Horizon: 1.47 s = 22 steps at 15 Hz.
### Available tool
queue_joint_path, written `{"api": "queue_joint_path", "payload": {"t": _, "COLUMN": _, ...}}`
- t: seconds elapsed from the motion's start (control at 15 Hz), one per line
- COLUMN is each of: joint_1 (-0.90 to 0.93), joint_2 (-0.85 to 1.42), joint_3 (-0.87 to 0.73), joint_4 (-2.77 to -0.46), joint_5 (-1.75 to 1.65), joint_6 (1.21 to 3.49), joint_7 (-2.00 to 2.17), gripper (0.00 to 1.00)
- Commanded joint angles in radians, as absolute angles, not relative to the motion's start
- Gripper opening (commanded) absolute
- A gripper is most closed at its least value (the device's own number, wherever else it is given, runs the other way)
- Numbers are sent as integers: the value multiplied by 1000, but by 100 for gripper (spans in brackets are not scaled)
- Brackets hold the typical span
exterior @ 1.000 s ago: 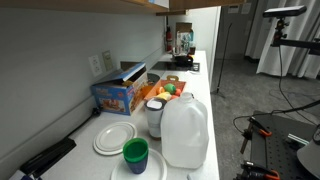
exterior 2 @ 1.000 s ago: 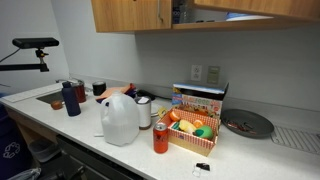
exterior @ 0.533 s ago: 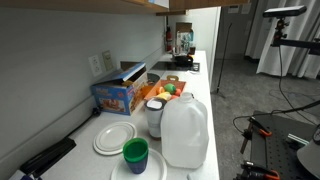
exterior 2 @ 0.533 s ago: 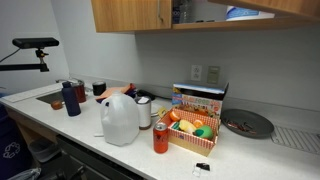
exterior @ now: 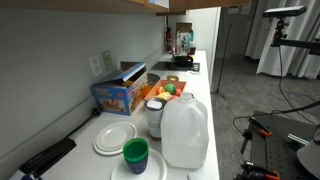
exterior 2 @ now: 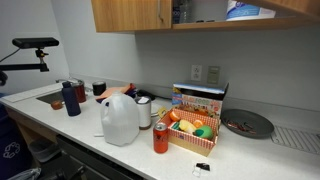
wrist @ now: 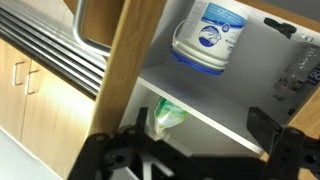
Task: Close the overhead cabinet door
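Observation:
In the wrist view the overhead cabinet door is a light tan wood panel that runs slantwise across the picture, swung away from the open cabinet. My gripper is open and holds nothing. Its dark left finger lies over the door's lower end and its right finger is off to the side before the shelf. Inside the cabinet stand a white tub with a blue label and a green bottle. In an exterior view the open compartment sits at the top beside the shut wooden cabinets. The arm is out of view there.
On the counter below stand a milk jug, a red can, a box of toy fruit, a grey plate and a blue bottle. White plates and a green cup sit near the jug.
In an exterior view the tan panel at the top right has moved up. More of the cabinet's inside shows, and the white tub is now in sight.

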State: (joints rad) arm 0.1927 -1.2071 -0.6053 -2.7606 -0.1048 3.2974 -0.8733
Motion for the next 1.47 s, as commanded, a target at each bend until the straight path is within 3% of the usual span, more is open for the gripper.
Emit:
{"api": "queue_joint_path", "payload": {"t": 0.0, "joint_1": 155, "joint_2": -1121, "joint_3": -613, "joint_4": -2760, "joint_5": -168, "joint_6": 3445, "joint_7": -823, "gripper": 100}}
{"api": "queue_joint_path", "payload": {"t": 0.6, "joint_1": -48, "joint_2": -900, "joint_3": -553, "joint_4": -2759, "joint_5": -200, "joint_6": 3738, "joint_7": -686, "gripper": 100}}
{"api": "queue_joint_path", "payload": {"t": 1.4, "joint_1": -459, "joint_2": -721, "joint_3": -278, "joint_4": -2760, "joint_5": -103, "joint_6": 3889, "joint_7": -497, "gripper": 100}}
